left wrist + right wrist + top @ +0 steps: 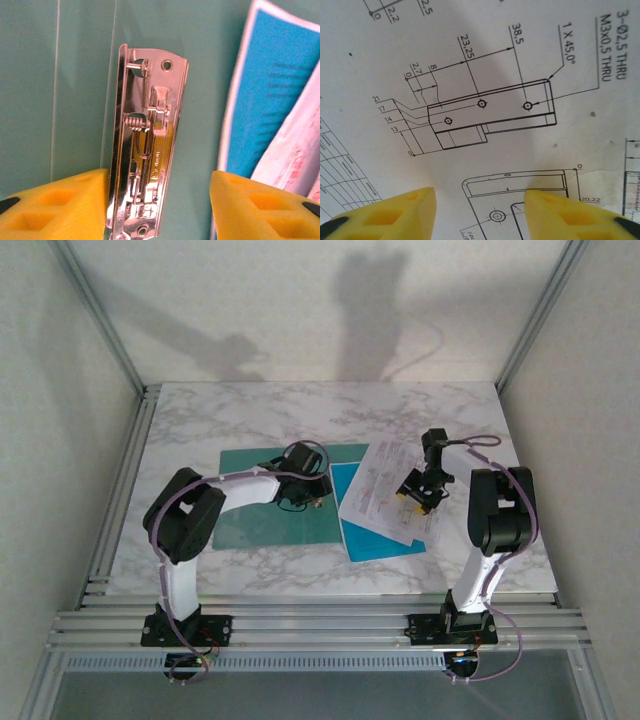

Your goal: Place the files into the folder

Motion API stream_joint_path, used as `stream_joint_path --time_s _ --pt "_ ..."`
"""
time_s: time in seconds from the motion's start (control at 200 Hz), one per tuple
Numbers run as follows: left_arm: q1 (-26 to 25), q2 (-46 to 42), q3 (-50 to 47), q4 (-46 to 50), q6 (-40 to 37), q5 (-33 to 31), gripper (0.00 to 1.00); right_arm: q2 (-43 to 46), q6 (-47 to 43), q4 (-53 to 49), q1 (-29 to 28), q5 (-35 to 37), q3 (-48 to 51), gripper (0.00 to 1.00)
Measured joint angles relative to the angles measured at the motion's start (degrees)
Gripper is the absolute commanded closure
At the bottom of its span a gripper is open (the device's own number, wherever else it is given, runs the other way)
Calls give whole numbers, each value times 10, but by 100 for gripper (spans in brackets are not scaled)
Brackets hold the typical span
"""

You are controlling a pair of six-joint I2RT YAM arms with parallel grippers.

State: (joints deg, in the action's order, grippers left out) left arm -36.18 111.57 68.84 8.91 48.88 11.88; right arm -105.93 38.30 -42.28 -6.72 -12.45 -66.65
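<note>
Top external: the folder (250,525) lies open and flat on the marble counter (300,410), left of centre. The files (385,502) lie at its right edge, white sheets fanned over a cyan sheet (375,543) that laps onto the folder.

Left gripper (160,200): spread wide, its yellow fingers either side of the lower end of the chrome spring clip (150,130) fixed to the folder; nothing held. Right gripper (480,210): also spread wide over the uppermost white sheet, a printed engineering drawing; nothing held, and I cannot tell whether the pads touch the paper.

My read: the step in hand is opening the clip and bringing the sheets across.
- Clip is hard, polished and slick; I'd push squarely on the lever, since an oblique push may slide off.
- Paper is thin, limp and loosely fanned; I'd press flat and drag it as a stack rather than pinch an edge. The cyan sheet underneath may lag behind.
- Folder card looks smooth and light on glossy marble; it could skate, so the left gripper should pin it
</note>
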Motion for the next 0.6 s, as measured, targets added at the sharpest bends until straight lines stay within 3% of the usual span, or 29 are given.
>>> stream_joint_path --time_s 0.461,0.601 --pt "-9 -12 78 55 0 -33 40 26 -5 -9 -10 1 -16 48" --pt "-16 -19 117 62 -9 -26 46 74 -7 -17 -3 23 -19 49"
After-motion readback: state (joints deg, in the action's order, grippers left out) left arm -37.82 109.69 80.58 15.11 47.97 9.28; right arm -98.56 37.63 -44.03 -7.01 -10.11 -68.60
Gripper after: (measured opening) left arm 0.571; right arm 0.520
